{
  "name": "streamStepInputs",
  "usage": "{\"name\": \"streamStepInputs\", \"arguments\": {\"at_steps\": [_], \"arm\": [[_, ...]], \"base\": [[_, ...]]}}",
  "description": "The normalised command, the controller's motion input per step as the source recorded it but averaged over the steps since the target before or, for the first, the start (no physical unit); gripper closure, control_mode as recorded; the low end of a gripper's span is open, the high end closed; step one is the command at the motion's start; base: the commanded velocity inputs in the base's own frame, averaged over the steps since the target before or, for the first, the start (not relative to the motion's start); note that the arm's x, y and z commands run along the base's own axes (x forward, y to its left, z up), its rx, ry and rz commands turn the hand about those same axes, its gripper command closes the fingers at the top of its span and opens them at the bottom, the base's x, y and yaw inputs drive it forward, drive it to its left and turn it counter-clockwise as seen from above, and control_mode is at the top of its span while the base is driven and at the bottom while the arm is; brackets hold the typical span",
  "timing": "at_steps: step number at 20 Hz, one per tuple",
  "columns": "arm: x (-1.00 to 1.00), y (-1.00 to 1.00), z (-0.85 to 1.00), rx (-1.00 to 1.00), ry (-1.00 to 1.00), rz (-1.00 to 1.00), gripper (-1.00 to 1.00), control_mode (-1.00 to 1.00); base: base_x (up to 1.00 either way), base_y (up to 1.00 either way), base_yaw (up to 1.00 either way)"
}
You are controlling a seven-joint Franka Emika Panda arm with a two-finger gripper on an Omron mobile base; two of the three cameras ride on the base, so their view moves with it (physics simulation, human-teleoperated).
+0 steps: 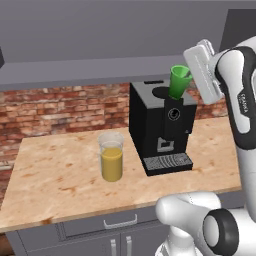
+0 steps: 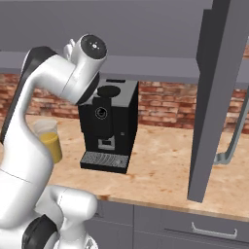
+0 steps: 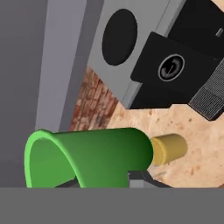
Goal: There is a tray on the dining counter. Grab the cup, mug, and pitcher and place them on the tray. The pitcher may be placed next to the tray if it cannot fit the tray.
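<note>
Claw point(image 1: 189, 80) grasps the green cup point(image 1: 179, 81), holding it in the air above the top of the black coffee machine point(image 1: 159, 126). In the left base view the cup sits just beside the white hand, tilted, its open mouth facing up and toward the hand. In the hand view the cup point(image 3: 92, 157) lies across the bottom of the frame directly over the fingers, its rim to the left and its narrow base to the right.

Below, the pitcher point(image 1: 111, 156) of orange-yellow liquid stands upright on the wood-topped counter point(image 1: 60, 175) against the brick wall point(image 1: 65, 107), just left of the coffee machine and well apart from the raised cup. In the right base view the pitcher point(image 2: 49, 138) shows partly behind the arm.
</note>
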Motion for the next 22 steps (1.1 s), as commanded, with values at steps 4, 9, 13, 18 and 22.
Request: {"name": "streamStepInputs", "arguments": {"at_steps": [4, 9, 13, 18, 22], "arm": [[-0.03, 0.05, -0.07, -0.03, 0.05, 0.06, 1.0, -1.0], [-0.15, 0.0, -0.26, -0.09, 0.0, 0.02, 1.0, -1.0], [-0.32, 0.0, -0.25, -0.12, 0.0, 0.01, 1.0, -1.0], [-0.24, 0.0, -0.11, -0.04, 0.0, 0.03, 1.0, -1.0], [-0.22, 0.0, -0.11, -0.02, 0.0, 0.03, 1.0, -1.0]], "base": [[0.0, 0.0, 0.0], [0.0, 0.0, 0.0], [0.0, 0.0, 0.0], [0.0, 0.0, 0.0], [0.0, 0.0, 0.0]]}}
